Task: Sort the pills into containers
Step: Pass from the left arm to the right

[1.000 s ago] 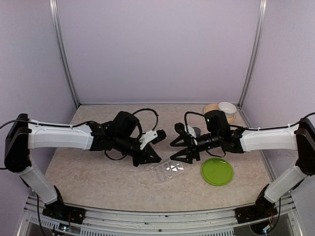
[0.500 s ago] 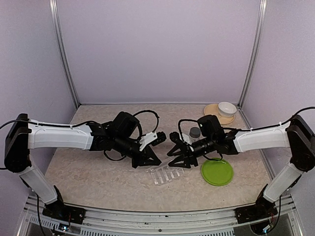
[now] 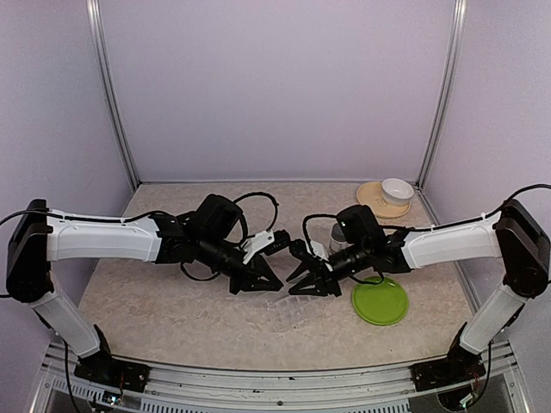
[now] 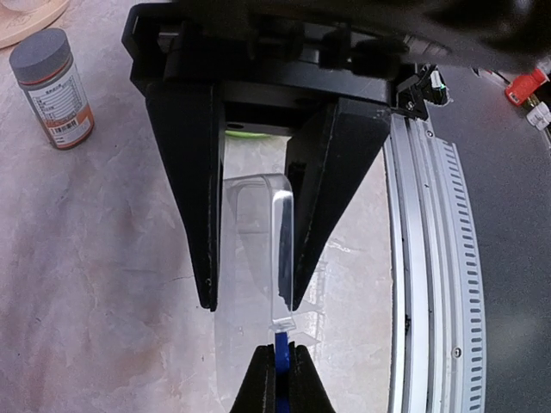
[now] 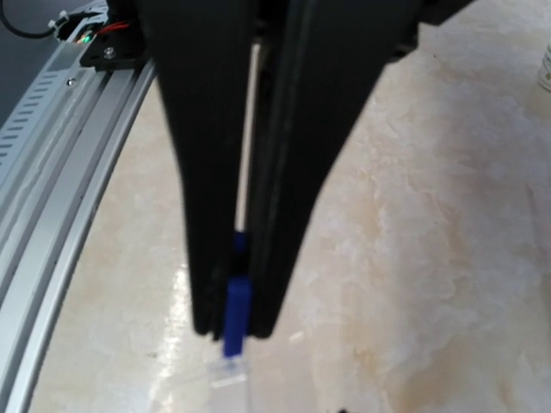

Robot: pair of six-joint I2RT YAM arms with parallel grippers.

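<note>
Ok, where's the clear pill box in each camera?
Top external: pill box mid-table, left of the green plate.
Left wrist: centre, edge-on between the right fingers.
Right wrist: bottom edge, below the left fingers.
Shared landmark: metal rail.

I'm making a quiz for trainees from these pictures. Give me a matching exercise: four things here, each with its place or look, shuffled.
1 green plate
2 pill bottle
3 pill box
4 blue tab

A grey cap
B pinched in the left claw
C flat on the table by the right arm
D clear, between the right claw's fingers

Pairs: 1-C, 2-A, 3-D, 4-B
</note>
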